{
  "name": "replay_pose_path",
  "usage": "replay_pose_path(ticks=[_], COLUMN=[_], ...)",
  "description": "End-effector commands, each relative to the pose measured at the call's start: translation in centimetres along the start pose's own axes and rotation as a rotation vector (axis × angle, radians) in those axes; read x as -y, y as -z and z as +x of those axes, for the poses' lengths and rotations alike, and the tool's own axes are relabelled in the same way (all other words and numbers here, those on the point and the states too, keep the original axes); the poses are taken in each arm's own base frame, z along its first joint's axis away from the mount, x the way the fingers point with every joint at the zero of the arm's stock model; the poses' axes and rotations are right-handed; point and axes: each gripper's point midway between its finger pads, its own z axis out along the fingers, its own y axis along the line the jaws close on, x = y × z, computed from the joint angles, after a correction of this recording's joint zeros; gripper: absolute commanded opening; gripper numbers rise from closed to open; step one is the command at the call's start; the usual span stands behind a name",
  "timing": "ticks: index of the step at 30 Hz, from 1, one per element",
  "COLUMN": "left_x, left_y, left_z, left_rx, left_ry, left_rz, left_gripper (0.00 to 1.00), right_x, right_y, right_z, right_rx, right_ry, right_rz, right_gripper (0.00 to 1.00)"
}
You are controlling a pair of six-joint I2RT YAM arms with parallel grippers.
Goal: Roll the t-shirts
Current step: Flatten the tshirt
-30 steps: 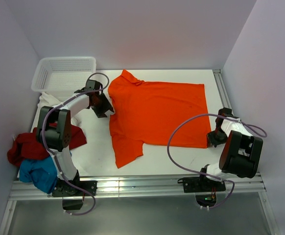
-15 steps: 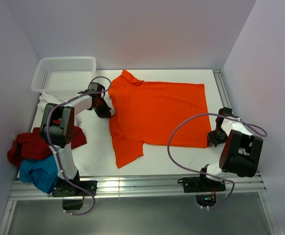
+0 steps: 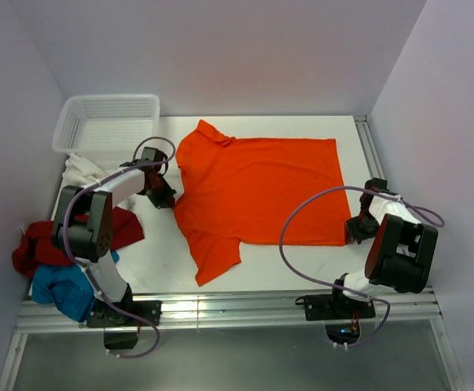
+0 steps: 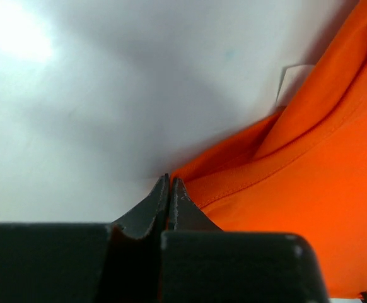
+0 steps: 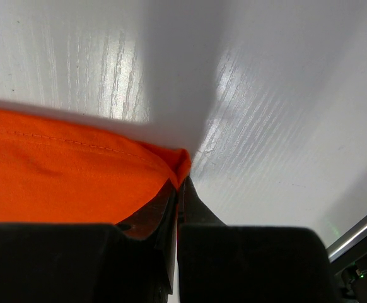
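The orange t-shirt lies spread out flat in the middle of the white desk. Its collar points to the far left and its bottom edge is on the right. One sleeve sticks out toward the near side.

The left tool is low on the desk at the left edge of the orange t-shirt, just below the collar. Seen from the left wrist, the left tool is pressed tight together and pinches the edge of the orange cloth.

The right tool is at the near right corner of the same shirt. Seen from the right wrist, the right tool is squeezed closed too, with the corner of the orange hem caught at its tip.

A white mesh basket stands at the far left of the desk. A white t-shirt lies just beside it on the near side. Closer still, at the left edge, a dark red t-shirt and a blue t-shirt sit in a crumpled heap, touching each other.
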Motion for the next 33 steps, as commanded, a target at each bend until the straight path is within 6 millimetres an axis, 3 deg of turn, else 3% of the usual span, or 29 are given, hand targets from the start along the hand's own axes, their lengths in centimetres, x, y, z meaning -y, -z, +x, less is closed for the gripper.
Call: replay_pose_path(ticks=[1, 4, 10, 16, 18, 21, 22, 24, 29, 33], left_x=[-1.9, -2.7, -2.9, -2.9, -3.0, -3.2, -3.1, -2.5, -0.2, 1.4], left_y=[1.4, 2.2, 4.2, 4.5, 4.3, 4.1, 4.0, 4.0, 3.3, 2.3], left_z=[0.5, 0.8, -0.8, -0.6, -0.4, -0.3, -0.4, -1.1, -2.4, -3.0], left_rx=[0.045, 0.074, 0.167, 0.153, 0.141, 0.129, 0.130, 0.138, 0.121, 0.092], left_ry=[0.095, 0.150, 0.159, 0.123, 0.110, 0.088, 0.084, 0.061, -0.020, -0.062], left_rz=[-0.043, -0.046, -0.052, -0.069, -0.069, -0.075, -0.072, -0.045, 0.031, 0.073], left_gripper=[0.00, 0.00, 0.00, 0.04, 0.09, 0.33, 0.50, 0.62, 0.65, 0.56], right_x=[-1.1, -1.3, -1.2, -1.2, -1.3, -1.4, -1.3, -1.3, -1.3, -1.3], right_y=[-0.3, -0.4, -0.7, -0.6, -0.5, -0.4, -0.4, -0.3, -0.3, -0.4], right_z=[-1.4, -1.3, -1.0, -1.2, -1.3, -1.2, -1.2, -1.2, -1.0, -0.9], right_rx=[0.044, 0.030, 0.021, 0.028, 0.028, 0.024, 0.024, 0.025, 0.017, 0.013], right_ry=[-0.025, -0.025, -0.024, -0.033, -0.035, -0.035, -0.038, -0.036, -0.031, -0.027], right_rz=[-0.027, -0.026, -0.025, -0.021, -0.025, -0.028, -0.028, -0.032, -0.034, -0.033], right_gripper=[0.00, 0.00, 0.00, 0.00, 0.00, 0.00, 0.00, 0.00, 0.00, 0.00])
